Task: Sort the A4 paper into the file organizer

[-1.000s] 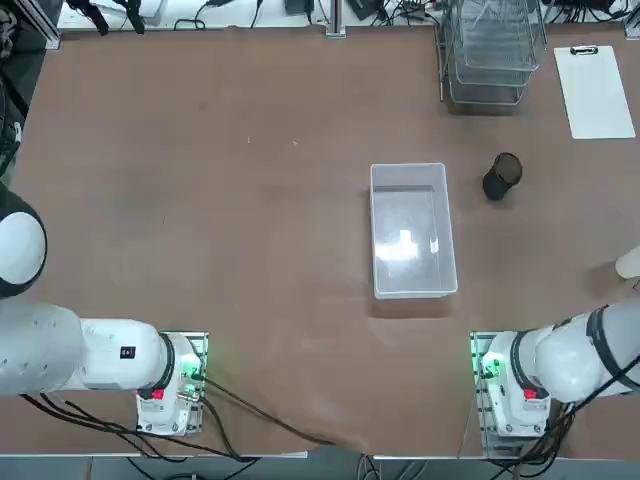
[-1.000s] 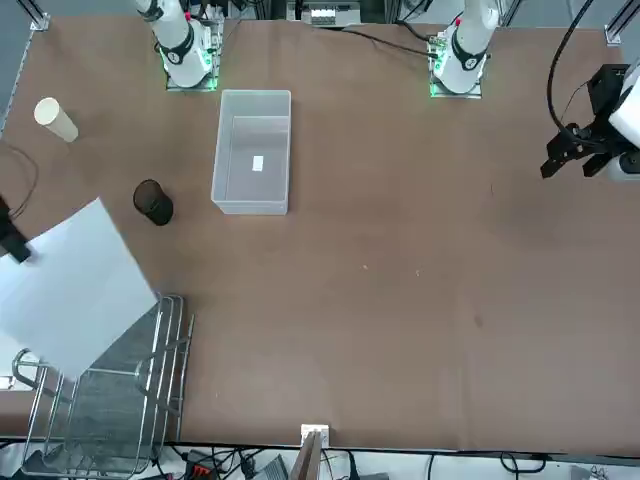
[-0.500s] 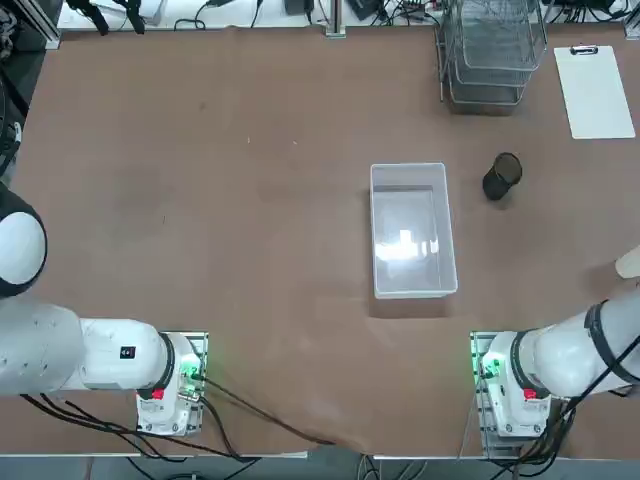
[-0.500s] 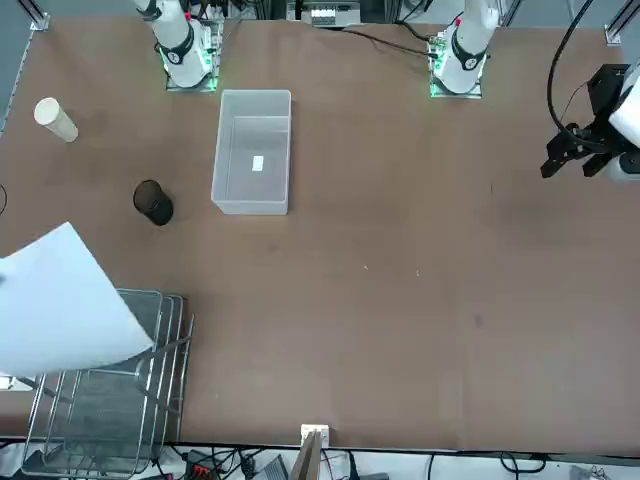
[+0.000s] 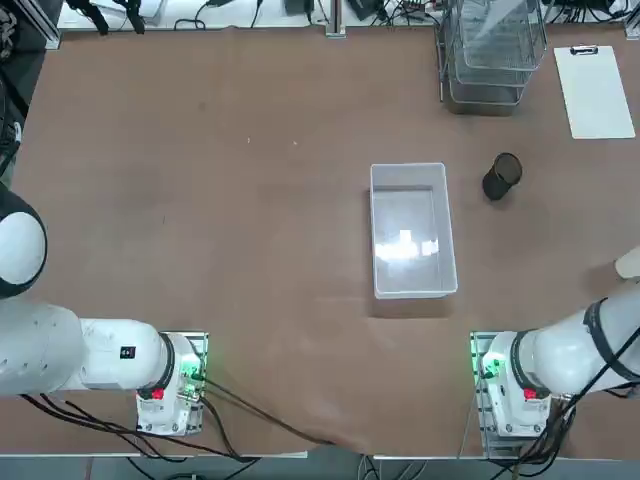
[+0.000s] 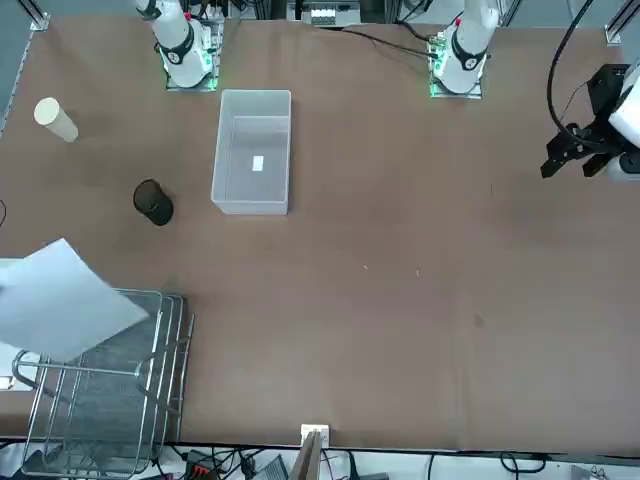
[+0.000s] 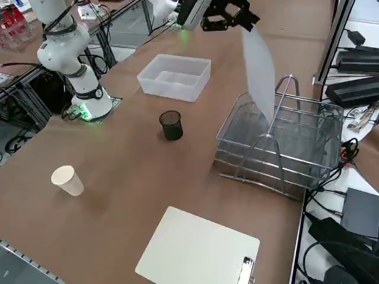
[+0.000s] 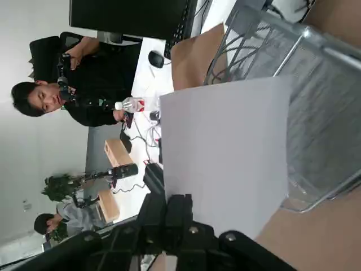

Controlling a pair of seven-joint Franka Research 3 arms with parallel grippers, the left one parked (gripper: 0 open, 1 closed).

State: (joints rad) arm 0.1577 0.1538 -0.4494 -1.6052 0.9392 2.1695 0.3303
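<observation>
- The right gripper (image 7: 241,23) hangs above the file organizer (image 7: 283,151), which stands at about 1 o'clock on the table in the top view. Its fingers (image 8: 172,213) are pinched together on one edge of the A4 paper (image 7: 260,74).
- The A4 paper is off the table entirely. In the right side view it hangs steeply from the claw, with its lower edge down among the top wires of the rack. I cannot tell whether it touches them.
- Change: a second ago, in the front view, the sheet stood as a tall diamond reaching well up toward the black mesh cup (image 6: 153,202). Now the A4 paper (image 6: 68,300) looks flatter and lower, and its free corner lies over the rim of the file organizer (image 6: 110,400).
- Nothing else has shifted. The clear bin (image 5: 411,231) sits at the table's centre, with the black mesh cup (image 5: 501,177) at 2 o'clock from it. The clipboard sheet (image 5: 597,90) lies at 3 o'clock from the rack.
- Meaning, as I judge it: carrying is done and the feed into the tier is under way, but the sheet is not yet laid in or let go.
- The next move calls for bringing the sheet flatter and sliding it along the mesh (image 8: 324,113) before the claw lets go.
- Risk: thin paper may buckle against a wire, or hang over the rim if let go this steep.
</observation>
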